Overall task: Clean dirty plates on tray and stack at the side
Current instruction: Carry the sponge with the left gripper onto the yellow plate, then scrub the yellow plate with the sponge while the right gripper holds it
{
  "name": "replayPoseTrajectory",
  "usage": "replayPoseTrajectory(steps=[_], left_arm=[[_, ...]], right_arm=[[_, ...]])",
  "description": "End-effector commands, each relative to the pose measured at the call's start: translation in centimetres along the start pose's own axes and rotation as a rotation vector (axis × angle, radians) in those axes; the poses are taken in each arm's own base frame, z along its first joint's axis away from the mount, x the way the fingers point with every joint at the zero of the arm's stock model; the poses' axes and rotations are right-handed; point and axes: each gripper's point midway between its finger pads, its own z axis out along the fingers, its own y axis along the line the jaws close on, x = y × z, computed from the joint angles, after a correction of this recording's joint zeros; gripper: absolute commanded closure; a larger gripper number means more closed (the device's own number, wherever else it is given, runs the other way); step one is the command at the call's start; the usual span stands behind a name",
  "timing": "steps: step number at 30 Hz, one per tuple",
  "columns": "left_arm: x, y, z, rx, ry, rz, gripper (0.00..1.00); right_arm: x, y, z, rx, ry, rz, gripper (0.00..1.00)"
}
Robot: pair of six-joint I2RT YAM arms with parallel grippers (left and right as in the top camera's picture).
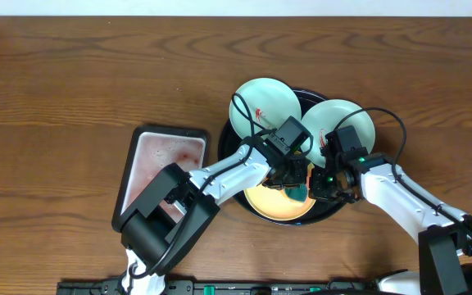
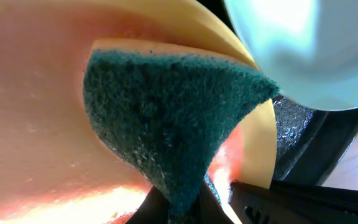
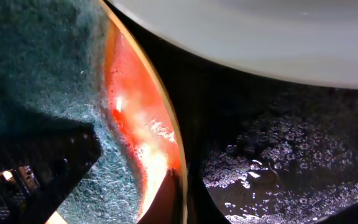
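Observation:
The black tray (image 1: 223, 152) holds two mint-white plates (image 1: 265, 106) (image 1: 347, 123) at the back and a yellow plate (image 1: 273, 205) at the front. My left gripper (image 1: 295, 184) is shut on a green sponge (image 2: 160, 118), which is pressed onto the yellow plate (image 2: 30, 93). My right gripper (image 1: 322, 187) is shut on the yellow plate's right rim (image 3: 142, 118). A red sauce smear lies just inside that rim. The right wrist view also shows the sponge (image 3: 36, 62) at the left. A mint-white plate (image 3: 260, 37) overhangs the wet tray floor (image 3: 278, 155).
A rectangular black-rimmed tray (image 1: 158, 164) with pinkish residue lies left of the black tray, under my left arm. Brown wood tabletop surrounds both trays. A mint plate (image 2: 309, 43) sits close to the sponge's right.

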Motion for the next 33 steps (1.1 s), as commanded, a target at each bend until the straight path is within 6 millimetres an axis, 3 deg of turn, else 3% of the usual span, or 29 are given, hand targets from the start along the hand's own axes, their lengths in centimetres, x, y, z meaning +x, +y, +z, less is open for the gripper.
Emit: replayPoseTrajectory(steps=[1,4,10,13,19,25,29,33], left_arm=[[0.8,5.4,1.0,-0.194,0.027,-0.012,0.92],[0.9,10.1,-0.7,-0.378,0.038,-0.081,0.92],[-1.2,16.6,-5.9,-0.696,-0.051,-0.133,0.92],[-2.0,17.0,-7.2,-0.719,-0.082,-0.112,0.93],[-2.4,15.9,-7.6,-0.664,-0.101,-0.114,0.93],[-3.3,8.2,-3.3,-0.221,-0.067,-0.114,0.93],[-4.1,5.9,-2.7,-0.153,-0.118,-0.099,0.93],[-3.6,3.9,-2.0,-0.117,-0.133,-0.097,0.93]], right_arm=[[1.5,-2.1,1.1,0.091,0.047,-0.004,0.99],[1.5,-2.1,1.1,0.092,0.046,-0.005,0.99],[1.6,-2.2,1.1,0.094,0.049,-0.004,0.99],[1.6,-2.5,1.0,0.113,0.048,-0.002,0.99],[1.6,-2.8,1.0,0.126,0.048,-0.001,0.99],[1.7,-2.8,1.0,0.126,0.051,-0.009,0.99],[1.7,-2.8,1.0,0.127,0.054,-0.019,0.99],[1.7,-2.8,1.0,0.127,0.055,-0.038,0.99]])
